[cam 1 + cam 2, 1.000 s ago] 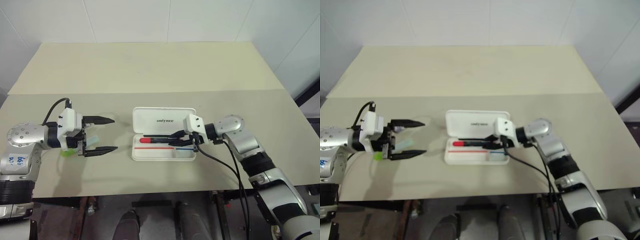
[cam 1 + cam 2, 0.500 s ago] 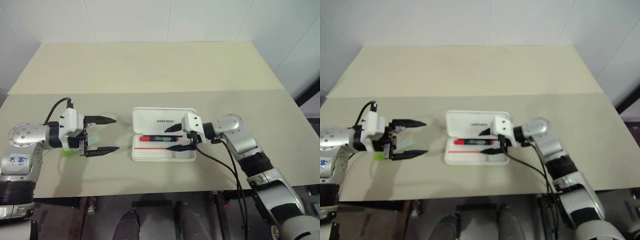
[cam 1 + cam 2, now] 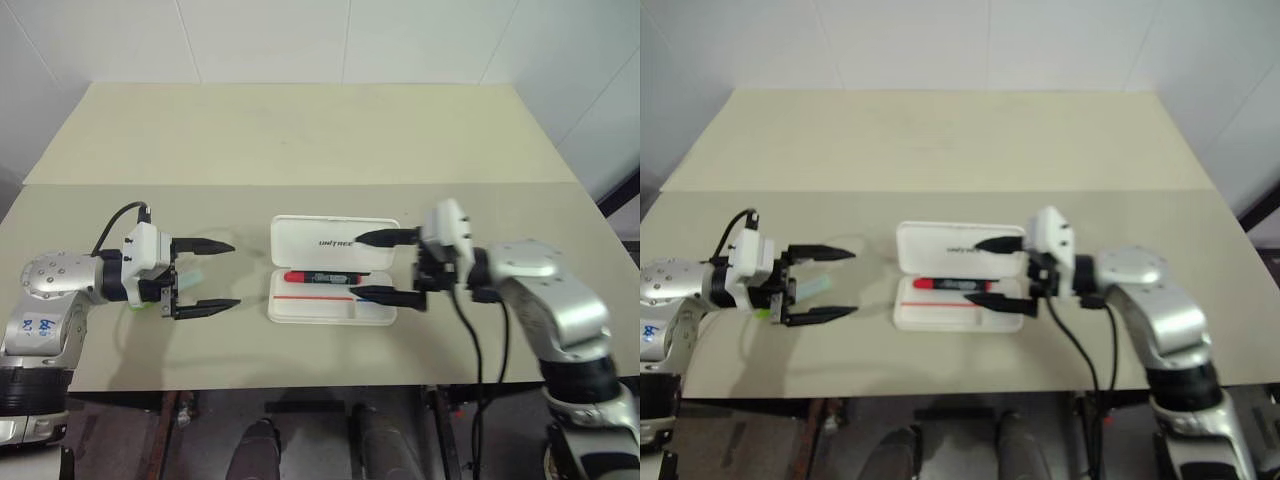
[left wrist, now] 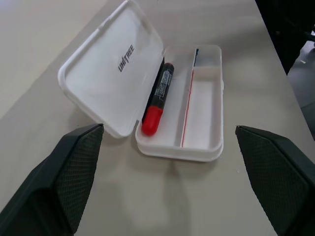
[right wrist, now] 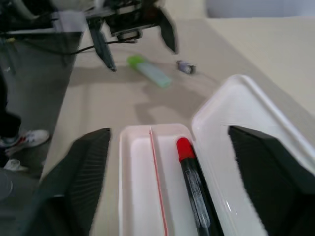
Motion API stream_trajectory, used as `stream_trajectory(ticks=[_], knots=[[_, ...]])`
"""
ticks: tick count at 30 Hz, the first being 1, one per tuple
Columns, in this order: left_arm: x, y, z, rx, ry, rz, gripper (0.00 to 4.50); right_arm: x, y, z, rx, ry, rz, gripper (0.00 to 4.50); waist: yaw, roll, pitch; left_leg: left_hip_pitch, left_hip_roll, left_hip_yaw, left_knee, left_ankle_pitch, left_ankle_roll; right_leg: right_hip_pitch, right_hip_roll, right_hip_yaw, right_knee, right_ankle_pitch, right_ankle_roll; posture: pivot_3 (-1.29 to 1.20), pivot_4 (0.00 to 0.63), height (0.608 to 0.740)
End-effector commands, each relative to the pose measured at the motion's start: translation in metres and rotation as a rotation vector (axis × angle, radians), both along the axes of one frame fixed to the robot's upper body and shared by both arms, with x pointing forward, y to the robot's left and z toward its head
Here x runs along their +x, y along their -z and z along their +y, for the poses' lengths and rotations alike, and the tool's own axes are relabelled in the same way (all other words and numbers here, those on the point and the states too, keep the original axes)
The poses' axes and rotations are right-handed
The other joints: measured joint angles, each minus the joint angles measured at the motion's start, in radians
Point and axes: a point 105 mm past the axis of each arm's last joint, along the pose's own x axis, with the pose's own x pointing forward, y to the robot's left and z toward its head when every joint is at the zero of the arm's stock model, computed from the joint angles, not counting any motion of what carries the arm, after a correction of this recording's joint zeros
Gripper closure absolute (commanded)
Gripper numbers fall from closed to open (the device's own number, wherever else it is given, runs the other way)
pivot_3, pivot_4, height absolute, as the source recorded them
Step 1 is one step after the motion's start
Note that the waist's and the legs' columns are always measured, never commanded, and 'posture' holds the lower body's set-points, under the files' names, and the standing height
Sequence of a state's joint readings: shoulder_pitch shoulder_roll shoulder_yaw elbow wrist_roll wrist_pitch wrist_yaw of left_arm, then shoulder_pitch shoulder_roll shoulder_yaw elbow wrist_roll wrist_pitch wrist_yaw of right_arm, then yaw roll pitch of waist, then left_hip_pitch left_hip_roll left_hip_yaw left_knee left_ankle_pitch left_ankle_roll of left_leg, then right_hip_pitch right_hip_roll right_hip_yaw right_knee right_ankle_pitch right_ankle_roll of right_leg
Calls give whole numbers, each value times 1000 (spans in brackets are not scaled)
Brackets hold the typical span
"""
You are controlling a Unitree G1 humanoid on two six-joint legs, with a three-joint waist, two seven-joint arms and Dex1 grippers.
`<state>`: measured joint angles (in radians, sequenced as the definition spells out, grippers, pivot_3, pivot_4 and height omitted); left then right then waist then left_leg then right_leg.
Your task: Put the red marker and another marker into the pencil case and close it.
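**Lying in the case, the red marker is free of the right claw**

Lying along the hinge side of the open pencil case, the red marker now rests untouched. A second ago the right gripper was pinched shut on it down in the tray; it has since spread wide and pulled up and back to the case's right end. The left gripper, spread wide as before, has not shifted. The light green marker lies on the table beneath the left gripper, outside the case.
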<state>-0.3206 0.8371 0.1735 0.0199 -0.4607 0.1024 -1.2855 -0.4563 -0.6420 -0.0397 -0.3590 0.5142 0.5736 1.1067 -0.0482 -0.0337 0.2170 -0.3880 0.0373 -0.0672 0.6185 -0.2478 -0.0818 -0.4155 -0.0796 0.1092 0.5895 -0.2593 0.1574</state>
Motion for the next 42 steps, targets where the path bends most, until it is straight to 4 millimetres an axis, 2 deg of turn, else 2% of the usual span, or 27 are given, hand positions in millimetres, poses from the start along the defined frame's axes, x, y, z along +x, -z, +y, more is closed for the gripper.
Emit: stream_trajectory(ticks=[1,4,6,10,16,27,42], knots=[[-5,-13,6,-1,-30,-53,0,-15,-25,-17,26,73,-52,27,-1,0,0,0,0,0,0,0,0,0,0,0,0,-3,-5,0,150,740],[-6,-12,15,5,-76,-58,0,-16,-29,-28,1,124,-63,27,-11,0,0,1,0,1,0,0,0,0,0,0,-1,-6,-10,0,150,740],[-6,-13,32,2,-165,-82,0,-9,-36,-37,14,189,-96,27,-14,0,0,2,0,1,0,0,0,0,0,1,-1,-6,-11,0,150,740],[-4,-8,62,-14,-323,-78,0,-3,-35,-35,8,199,-118,27,-11,0,0,2,0,2,1,1,1,0,0,1,-2,-6,-12,0,150,740],[-11,10,94,9,-425,-5,0,-1,-32,-26,8,178,-126,27,-9,0,0,1,0,2,0,0,1,0,0,1,-5,-6,-12,0,150,740],[-4,27,112,50,-475,55,0,-1,-32,-24,19,187,-134,27,-6,0,0,0,1,2,-3,0,0,-1,0,1,-4,-6,-12,0,150,740],[6,63,126,77,-548,189,0,-3,-32,-25,33,208,-147,27,-7,-1,0,1,1,2,-4,0,0,-2,0,1,-2,-6,-11,0,150,740]])
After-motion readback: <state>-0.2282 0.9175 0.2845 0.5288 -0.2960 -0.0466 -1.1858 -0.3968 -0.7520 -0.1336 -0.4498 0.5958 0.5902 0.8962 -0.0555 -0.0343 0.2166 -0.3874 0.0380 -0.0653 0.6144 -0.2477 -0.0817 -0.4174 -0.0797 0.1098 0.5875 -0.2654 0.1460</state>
